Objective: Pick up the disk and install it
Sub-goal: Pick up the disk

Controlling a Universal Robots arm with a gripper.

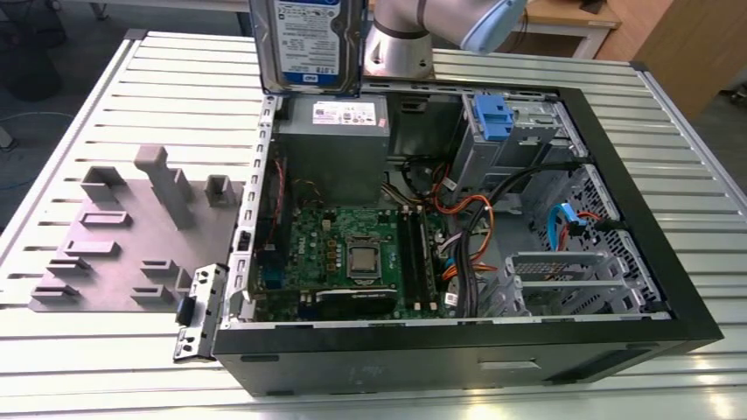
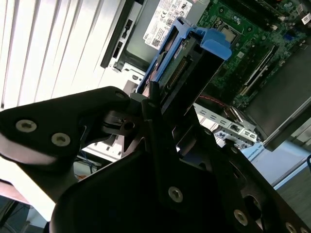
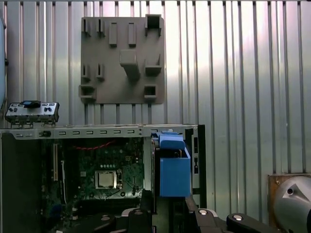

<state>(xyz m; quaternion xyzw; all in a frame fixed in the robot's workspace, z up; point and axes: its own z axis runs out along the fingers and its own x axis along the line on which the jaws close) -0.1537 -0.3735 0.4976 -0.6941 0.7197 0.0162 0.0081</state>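
The disk (image 1: 306, 44) hangs upright in the air at the top of the exterior view, label facing the camera, over the far corner of the open computer case (image 1: 607, 350) toward the exterior view's left. In the second wrist view my gripper (image 2: 167, 104) is shut on the disk (image 2: 194, 63), whose blue carrier rails and connector edge stick out beyond the black fingers (image 2: 154, 114). In the first wrist view the disk's blue carrier (image 3: 173, 170) sits just above the gripper (image 3: 163, 206), over the case's edge.
Inside the case lie the motherboard (image 1: 350, 258), a grey power-supply box (image 1: 338, 131) and another blue drive carrier (image 1: 492, 118) in its bay. A grey fixture plate (image 1: 129, 236) rests on the slatted table (image 1: 187, 79), and a hinged metal bracket sticks out from the case's edge.
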